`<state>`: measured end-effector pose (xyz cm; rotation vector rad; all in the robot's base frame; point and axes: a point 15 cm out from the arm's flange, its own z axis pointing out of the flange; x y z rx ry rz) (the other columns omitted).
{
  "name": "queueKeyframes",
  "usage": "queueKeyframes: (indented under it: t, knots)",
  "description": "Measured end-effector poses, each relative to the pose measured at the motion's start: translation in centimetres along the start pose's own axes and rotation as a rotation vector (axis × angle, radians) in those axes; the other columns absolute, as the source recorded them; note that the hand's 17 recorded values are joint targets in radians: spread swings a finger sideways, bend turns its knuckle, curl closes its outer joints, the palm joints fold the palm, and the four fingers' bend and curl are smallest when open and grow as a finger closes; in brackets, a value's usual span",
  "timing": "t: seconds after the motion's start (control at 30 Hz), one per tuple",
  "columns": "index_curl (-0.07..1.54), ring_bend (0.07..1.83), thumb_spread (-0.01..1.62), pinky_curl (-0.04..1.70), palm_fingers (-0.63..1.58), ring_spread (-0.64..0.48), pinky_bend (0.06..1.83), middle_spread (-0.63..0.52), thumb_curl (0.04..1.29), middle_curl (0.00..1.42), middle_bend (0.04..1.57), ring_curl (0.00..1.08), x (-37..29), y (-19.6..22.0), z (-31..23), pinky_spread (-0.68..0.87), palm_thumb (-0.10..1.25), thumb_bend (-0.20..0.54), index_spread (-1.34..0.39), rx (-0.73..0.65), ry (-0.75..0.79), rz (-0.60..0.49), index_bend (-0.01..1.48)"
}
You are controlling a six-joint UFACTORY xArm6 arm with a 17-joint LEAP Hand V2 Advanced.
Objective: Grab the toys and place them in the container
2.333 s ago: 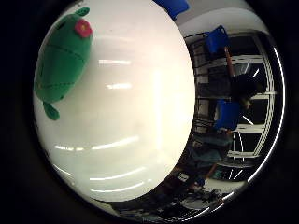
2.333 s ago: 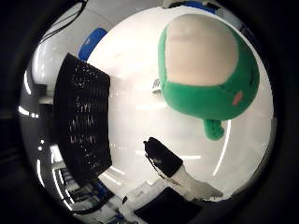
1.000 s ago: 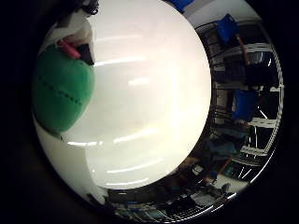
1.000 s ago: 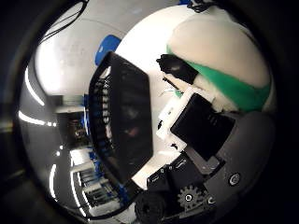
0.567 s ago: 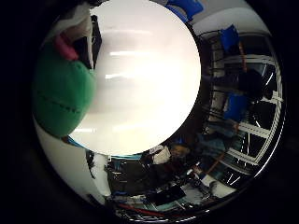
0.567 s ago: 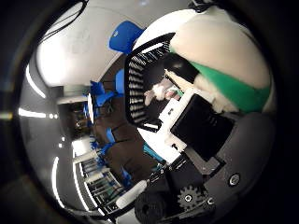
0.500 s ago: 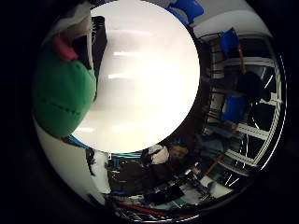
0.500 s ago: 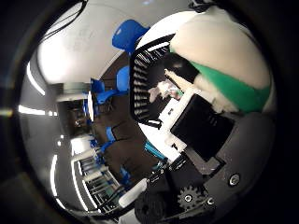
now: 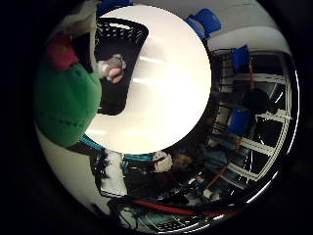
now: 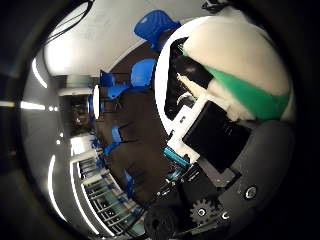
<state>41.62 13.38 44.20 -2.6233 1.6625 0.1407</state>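
Note:
My hand [image 10: 213, 138] is shut on a green plush toy with a white belly [image 10: 238, 62], pressed close to the palm. The little finger side palm view shows the toy's green back [image 9: 65, 100] and a pink patch on it. I hold it in the air above the round white table [image 9: 168, 90]. The container, a black mesh basket [image 9: 125, 41], stands on the table just beside the held toy. A small grey and pink toy [image 9: 115, 69] lies inside it. The basket's rim also shows in the thumb side palm view [image 10: 183, 72].
Blue chairs [image 10: 158, 27] stand on the dark floor around the table, and more show beyond it [image 9: 206, 20]. Shelving and equipment [image 9: 249, 122] fill the room past the table's edge.
My hand closed on the green toy and lifted it from the table. The views have swung: the table now lies farther off and the black basket has come beside the toy.

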Motion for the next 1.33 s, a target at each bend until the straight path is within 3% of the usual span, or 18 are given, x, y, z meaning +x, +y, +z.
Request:
queueKeyframes:
  t: [0.37, 0.5, 0.6, 0.63, 0.67, 0.73, 0.87, 0.93, 1.13, 1.33]
  knots:
    - [0.85, 1.28, 1.14, 1.27, 1.08, -0.26, 1.13, -0.16, 0.58, 0.87, 1.32, 0.92, -0.4, -2.6, 2.3, -0.20, 1.03, -0.014, -0.22, -0.002, 0.001, 0.038, 1.10]
    - [0.84, 1.27, 1.16, 1.18, 1.10, -0.26, 1.08, -0.17, 0.54, 0.85, 1.25, 0.88, -0.1, -2.6, 2.1, -0.23, 0.92, -0.030, -0.23, 0.004, 0.000, 0.042, 1.02]
    - [0.74, 1.23, 1.17, 0.97, 0.91, -0.26, 0.99, -0.20, 0.48, 0.75, 1.07, 0.74, 0.2, -2.3, 1.9, -0.41, 0.79, -0.034, -0.26, 0.002, 0.000, 0.046, 0.58]
    - [0.72, 1.17, 1.18, 0.94, 0.66, -0.26, 0.99, -0.21, 0.46, 0.72, 0.97, 0.72, 0.3, -2.1, 2.0, -0.43, 0.76, -0.030, -0.29, -0.006, -0.001, 0.046, 0.45]
    - [0.69, 1.10, 1.18, 0.92, 0.46, -0.25, 0.95, -0.21, 0.45, 0.68, 0.89, 0.68, 0.3, -2.0, 2.1, -0.40, 0.75, -0.027, -0.32, -0.013, -0.002, 0.045, 0.41]
    - [0.61, 0.89, 1.20, 0.90, 0.14, -0.11, 0.80, -0.16, 0.42, 0.60, 0.72, 0.59, 0.4, -1.5, 2.4, -0.12, 0.71, -0.024, -0.42, -0.039, -0.005, 0.042, 0.41]
    - [0.49, 0.62, 1.19, 0.75, -0.05, 0.13, 0.64, -0.05, 0.39, 0.46, 0.50, 0.42, 0.6, -0.8, 2.8, 0.31, 0.66, -0.027, -0.46, -0.070, -0.013, 0.016, 0.32]
    - [0.43, 0.50, 1.18, 0.63, -0.09, 0.19, 0.49, 0.01, 0.37, 0.40, 0.38, 0.36, 0.6, -0.4, 2.8, 0.44, 0.63, -0.026, -0.47, -0.083, -0.016, -0.009, 0.25]
    - [0.34, 0.32, 1.16, 0.47, -0.02, 0.23, 0.34, 0.09, 0.35, 0.34, 0.24, 0.28, 0.5, 0.3, 1.5, 0.48, 0.60, -0.022, -0.47, -0.059, -0.017, -0.082, 0.16]
    - [0.30, 0.25, 1.16, 0.40, 0.03, 0.24, 0.31, 0.09, 0.34, 0.33, 0.20, 0.26, 1.4, 2.0, -1.9, 0.47, 0.60, -0.019, -0.45, 0.027, -0.030, -0.046, 0.17]
